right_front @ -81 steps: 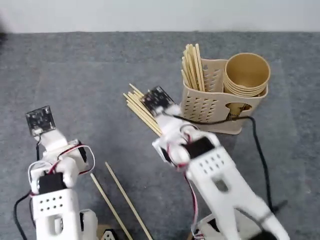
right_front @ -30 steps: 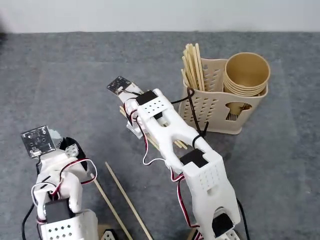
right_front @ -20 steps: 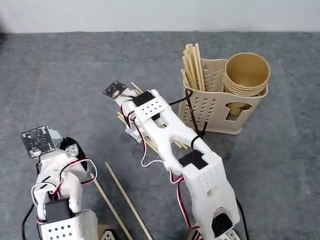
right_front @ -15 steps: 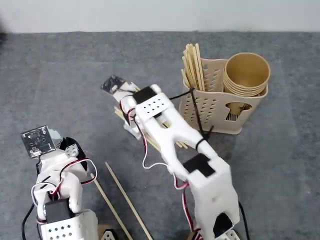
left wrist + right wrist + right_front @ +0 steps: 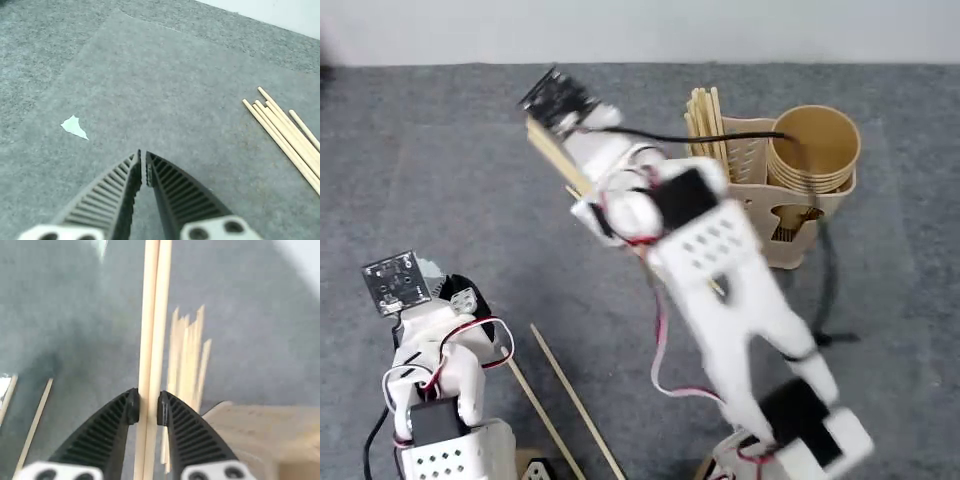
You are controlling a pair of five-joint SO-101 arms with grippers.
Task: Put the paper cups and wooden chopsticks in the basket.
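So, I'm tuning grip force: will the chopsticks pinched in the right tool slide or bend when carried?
Probably stiff: the chopsticks run straight past the right tool without sagging. They look smooth and are pinched at one spot, so they may pivot or slip. Likely light, being so thin.

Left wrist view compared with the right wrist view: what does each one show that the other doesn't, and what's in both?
Left wrist view, not the right: the left gripper, shut on nothing, a white scrap, and a bundle of chopsticks lying flat.
Right wrist view, not the left: the right gripper shut on two chopsticks, and a corner of the basket.
Both share the grey mat underneath.
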